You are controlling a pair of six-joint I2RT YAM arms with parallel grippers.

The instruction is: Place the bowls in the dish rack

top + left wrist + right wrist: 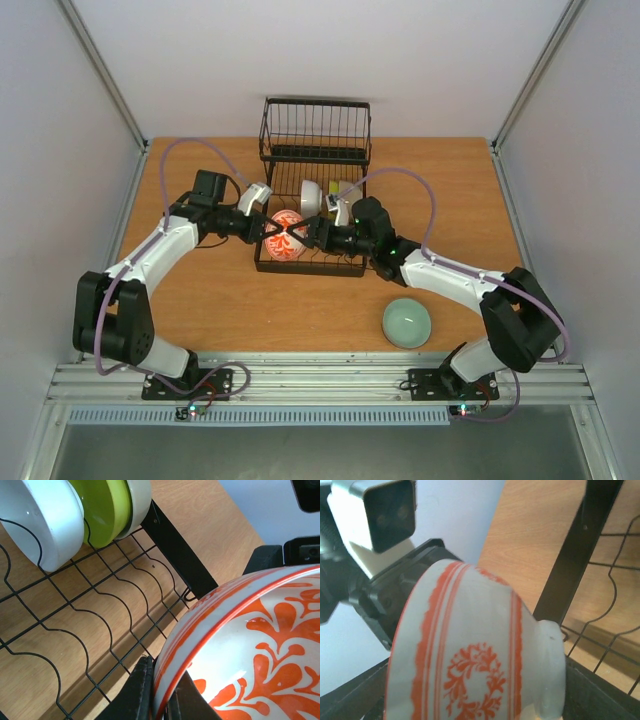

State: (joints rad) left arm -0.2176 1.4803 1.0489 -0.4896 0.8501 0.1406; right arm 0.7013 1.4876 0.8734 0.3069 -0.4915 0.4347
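While both arms crowd the near end of the dish rack, top view hides most of the contact: left gripper and right gripper meet at the patterned bowl from either side, fingertips showing in front of it. Bowl is tipped on edge over the rack's near-left corner, red-orange inside facing up. Mid-rack: white bowl standing on edge in the prongs. More bowls just right of it, partly blocked by the right arm and hard to separate. Basket section at the far end looks empty. Celadon bowl sits upright on the table, well apart from the rack, near the right arm's base.

Left wrist view: left fingers are pinched on the patterned bowl's rim, one outside, one inside; only their tips show. Three bowls on edge in the dividers, tops cut off: white, yellow-green bowl, pale bowl touching behind it, colour unclear.

Right wrist view: patterned bowl's outside fills the frame, foot to the right. Right fingers show as dark slivers on both sides of it, spread wide. Can't tell if they actually clamp it.
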